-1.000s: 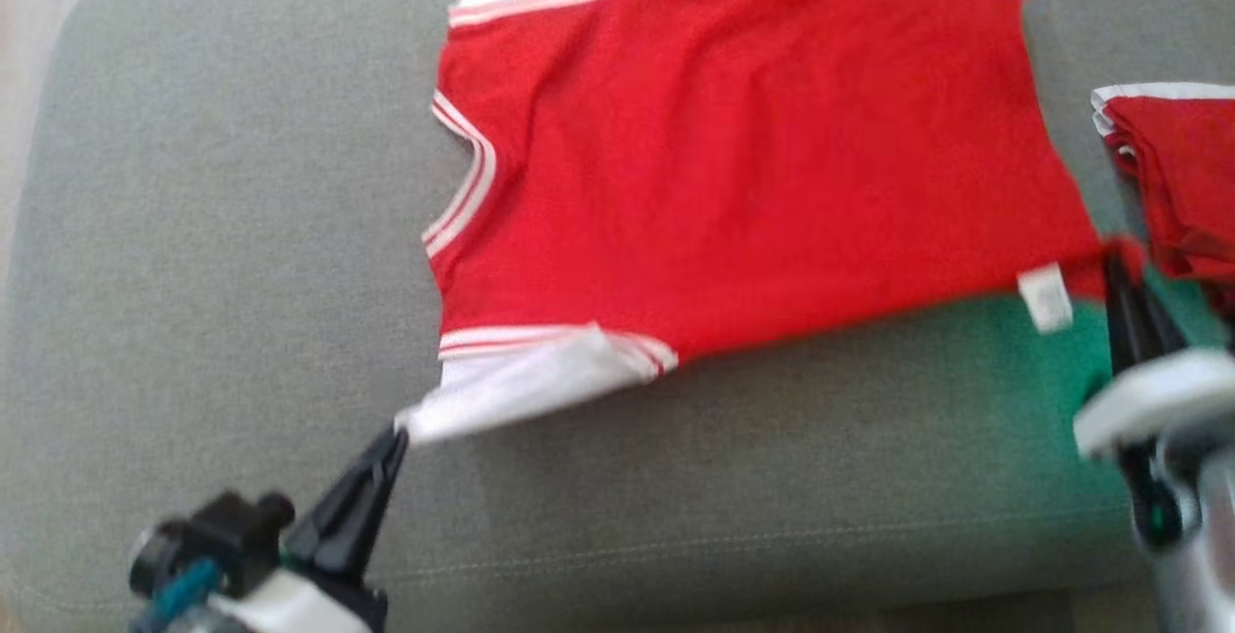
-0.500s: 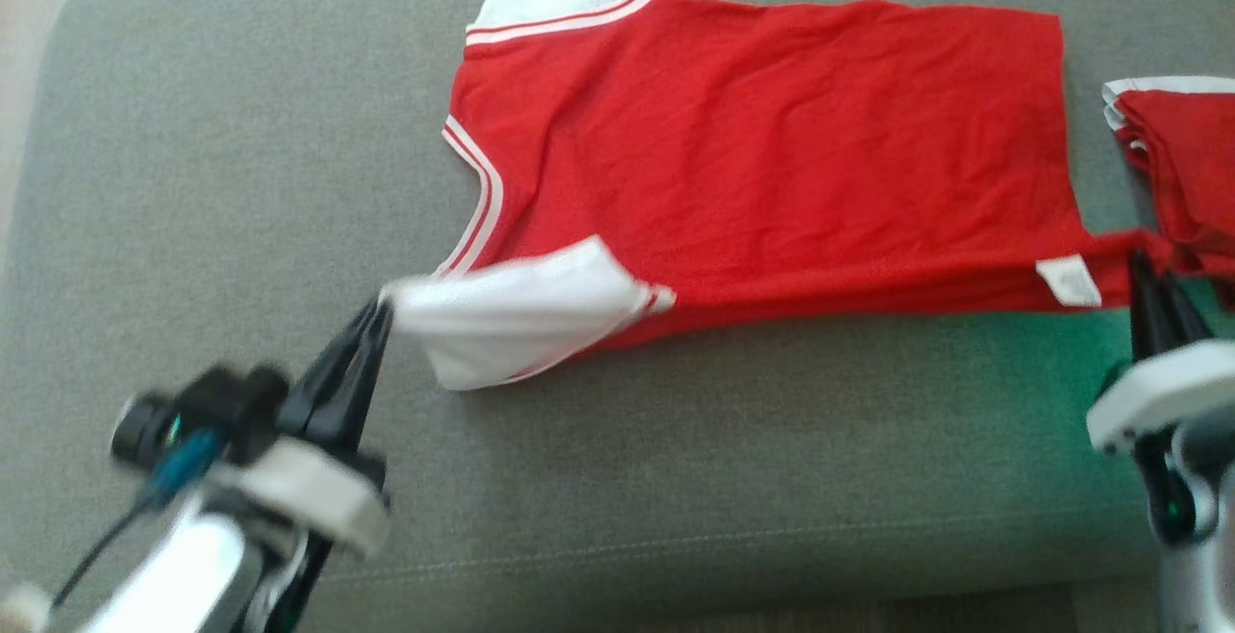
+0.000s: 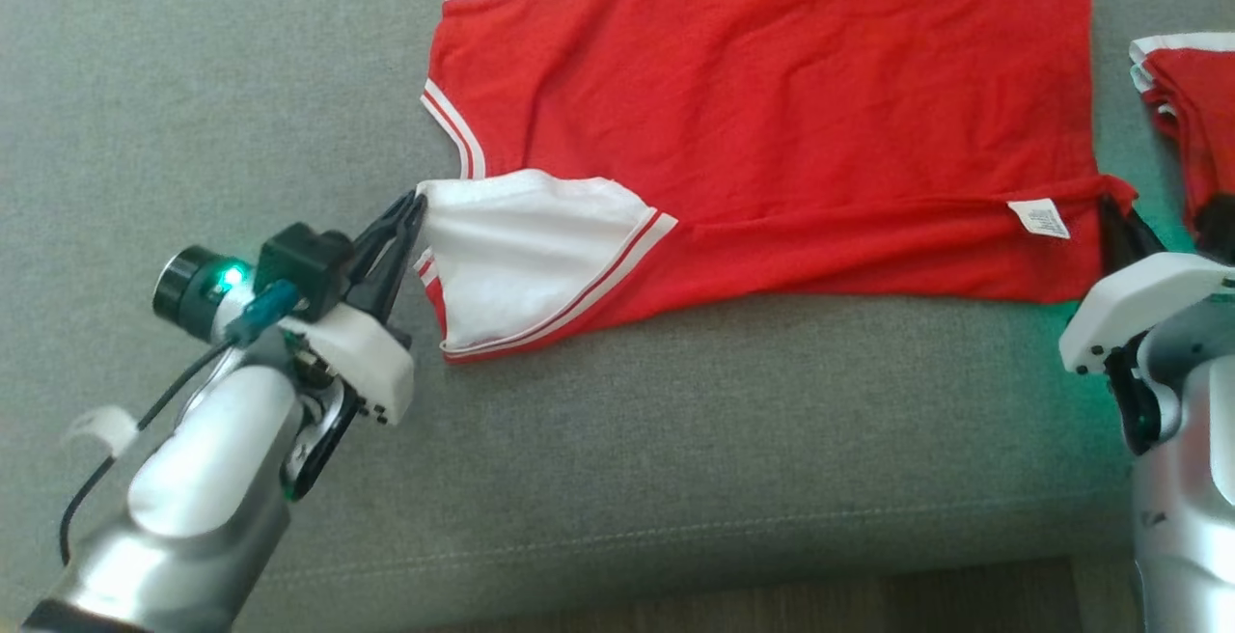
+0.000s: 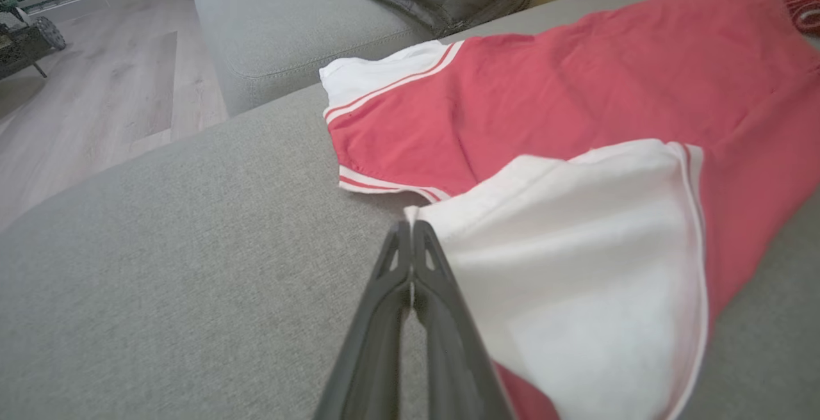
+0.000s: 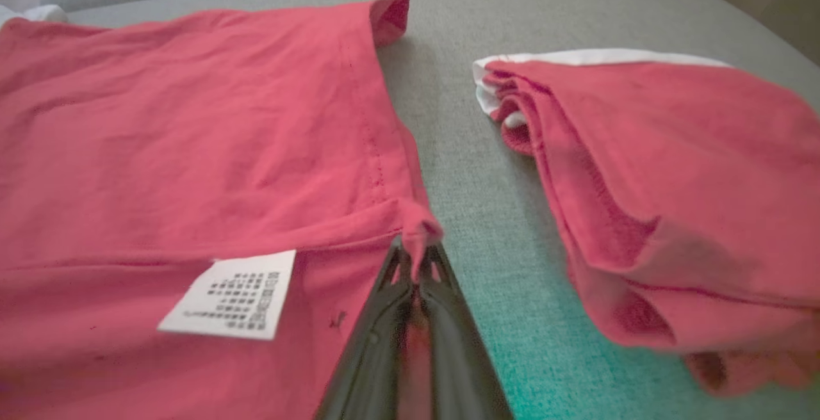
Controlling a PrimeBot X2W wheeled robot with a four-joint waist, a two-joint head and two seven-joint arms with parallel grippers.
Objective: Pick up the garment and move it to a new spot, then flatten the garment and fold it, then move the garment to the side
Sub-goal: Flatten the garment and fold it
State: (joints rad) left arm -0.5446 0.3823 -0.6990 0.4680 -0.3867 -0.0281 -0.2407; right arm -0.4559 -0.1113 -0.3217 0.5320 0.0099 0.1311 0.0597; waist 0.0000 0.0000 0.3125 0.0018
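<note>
The garment (image 3: 772,112), a red shirt with white sleeves, lies across the grey sofa cushion (image 3: 675,459), spanning the head view from about 9 o'clock to 3 o'clock.

Both arms have carried its near long edge up and over in the last second. The white sleeve (image 3: 521,247) used to lie flat off the body toward 7 o'clock, and now it is turned onto the red panel just left of centre. The care label (image 3: 1039,218) has ridden up with the hem to about 3 o'clock. (The head camera also shifted, so part of the apparent slide is only the view moving.)

The left gripper (image 3: 410,204), at about 9 o'clock, has its fingers pressed fully together on the sleeve's outer corner. The right gripper (image 3: 1110,213), at 3 o'clock, is likewise clamped tight — the right wrist view shows a nub of red hem corner (image 5: 419,231) pinched between its fingers.

I judge this to be the first lengthwise fold, partly made: the folded strip is still narrow and slightly slack along its length, but the edge is about ready for release where it is.

A second red garment (image 3: 1192,131), already folded, sits at 2 o'clock, close to the hem but apart from it — worth minding when the finished fold goes to the side.
</note>
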